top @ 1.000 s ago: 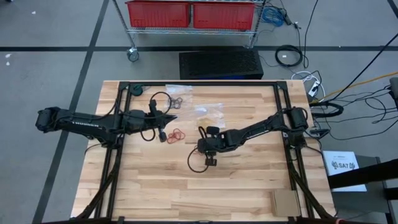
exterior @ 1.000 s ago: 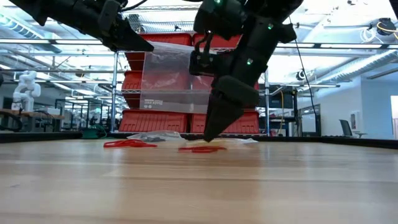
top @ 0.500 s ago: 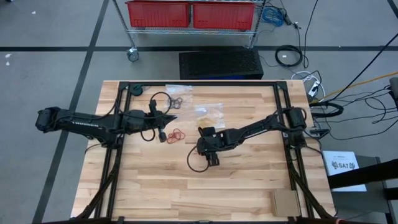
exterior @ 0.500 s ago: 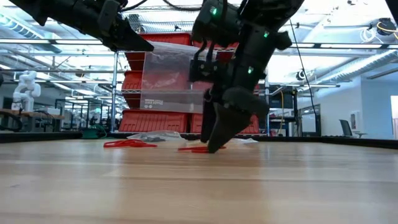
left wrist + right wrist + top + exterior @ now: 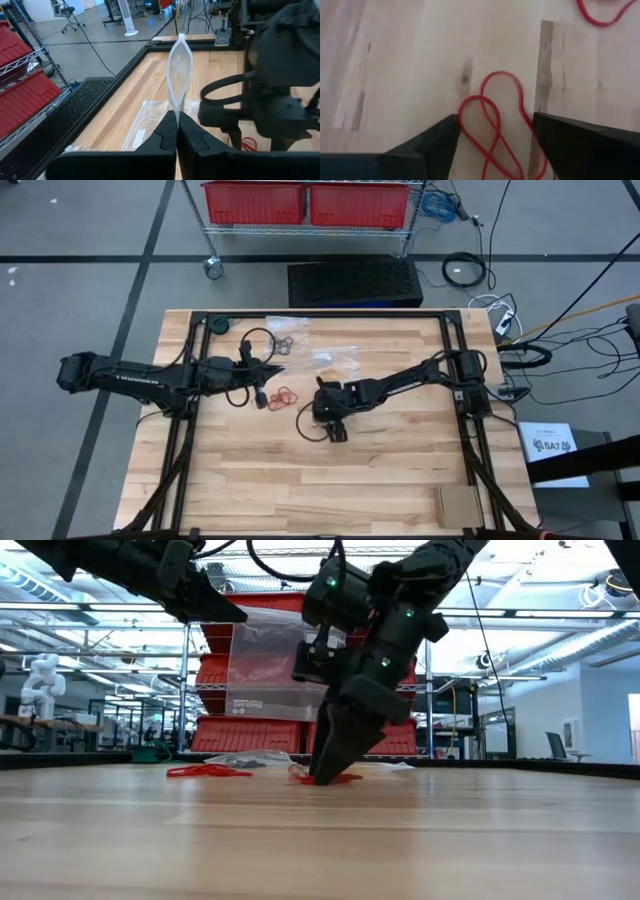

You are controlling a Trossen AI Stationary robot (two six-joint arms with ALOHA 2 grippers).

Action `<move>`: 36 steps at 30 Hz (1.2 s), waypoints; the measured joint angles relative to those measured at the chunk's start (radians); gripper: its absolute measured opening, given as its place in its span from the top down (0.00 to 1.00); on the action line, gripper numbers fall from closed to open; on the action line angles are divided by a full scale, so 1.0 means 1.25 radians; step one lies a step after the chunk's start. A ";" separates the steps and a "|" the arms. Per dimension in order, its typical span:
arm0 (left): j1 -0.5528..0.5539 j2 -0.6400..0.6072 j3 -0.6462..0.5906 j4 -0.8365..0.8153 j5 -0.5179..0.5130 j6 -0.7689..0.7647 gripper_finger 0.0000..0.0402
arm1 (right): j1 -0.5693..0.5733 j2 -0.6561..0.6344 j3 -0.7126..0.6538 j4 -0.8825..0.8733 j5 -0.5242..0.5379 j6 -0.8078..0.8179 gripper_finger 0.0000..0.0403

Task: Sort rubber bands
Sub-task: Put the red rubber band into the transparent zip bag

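Squarely between right claw (image 5: 492, 145) fingers: red rubber bands (image 5: 492, 120)

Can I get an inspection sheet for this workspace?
Surface: light wooden tabletop, black frame.
Job's things: red rubber bands lying between the right gripper's fingers; more red bands nearby; dark bands in a flat clear bag; tan bands in another bag.
Clutter: brown cardboard piece at a table corner.
Grippers: left gripper shut on a clear plastic bag, held upright; right gripper open, down at the tabletop.
Cables: black loops on the arms; more on the floor.
Surroundings: wire shelving, red bins.
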 joint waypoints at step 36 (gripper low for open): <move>0.000 0.000 -0.001 -0.007 0.001 0.000 1.00 | 0.060 0.027 0.329 -0.272 0.077 -0.149 1.00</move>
